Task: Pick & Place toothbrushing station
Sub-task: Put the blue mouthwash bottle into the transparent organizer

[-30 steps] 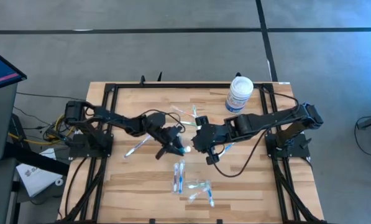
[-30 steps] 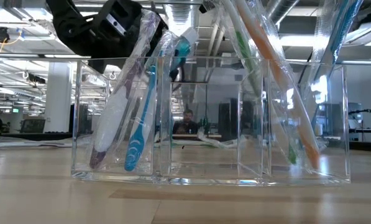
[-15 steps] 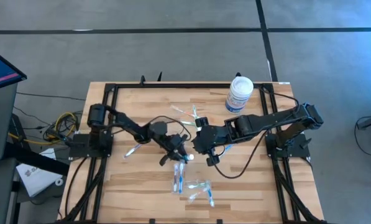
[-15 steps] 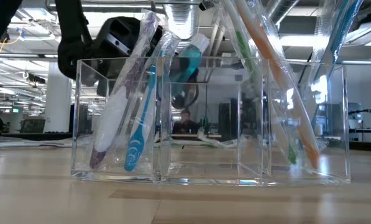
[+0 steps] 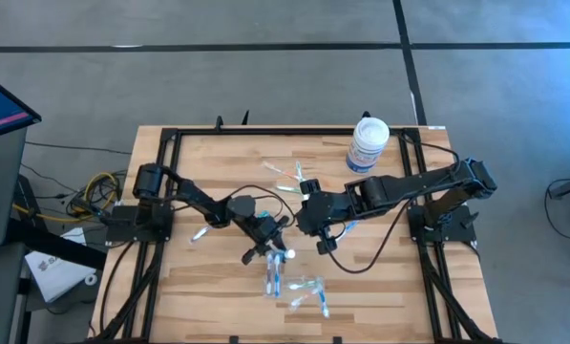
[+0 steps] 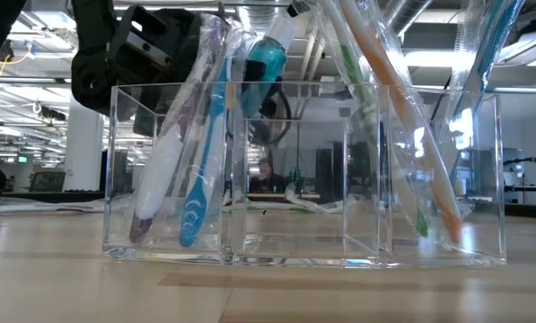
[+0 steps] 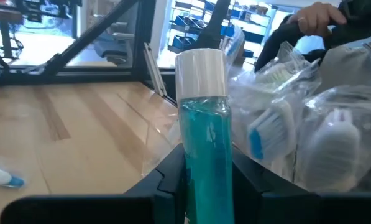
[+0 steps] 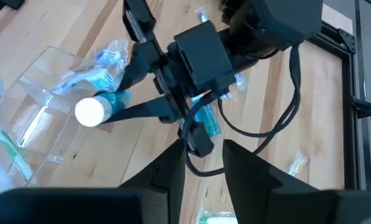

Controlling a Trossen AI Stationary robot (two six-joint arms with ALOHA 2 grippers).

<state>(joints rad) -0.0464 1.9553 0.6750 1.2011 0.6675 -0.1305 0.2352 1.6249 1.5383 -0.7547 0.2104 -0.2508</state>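
1. Left gripper (image 5: 270,246) sits over the near middle of the bench (image 5: 218,287), fingers clenched on the teal tube (image 7: 205,134). In the left wrist view the tube stands up between them, white cap at the far end.

2. Key relation: the clear tray (image 6: 303,175) lies just ahead of and below the tube. In the low view the tube (image 6: 266,63) hangs tilted above the tray's rim, over the wall between the left and middle compartments, cap uppermost. Its long axis runs steeply, near upright. Judged: the drop calls for lowering along that axis into the middle compartment, which looks bare.

3. Left arm is plainly the nearer one; it already carries the tube.

4. Right gripper (image 5: 308,212) waits at mid bench, just behind the left one. Its fingers are apart with nothing between them in the right wrist view.

5. Tray contents: a blue toothbrush (image 6: 205,170) in wrapping leans in the left compartment; a green one (image 6: 375,117) and an orange-handled one lean in the right.

6. Risk, judged: wrapped brushes lean across the rim close to the tube's path and may be nudged.

7. Surface: pale wood planks, black frame. Loose wrapped items lie behind the grippers. White tub (image 5: 369,143) stands at the far right.

8. Room: grey floor with dark lines; a person shows far off through the tray.
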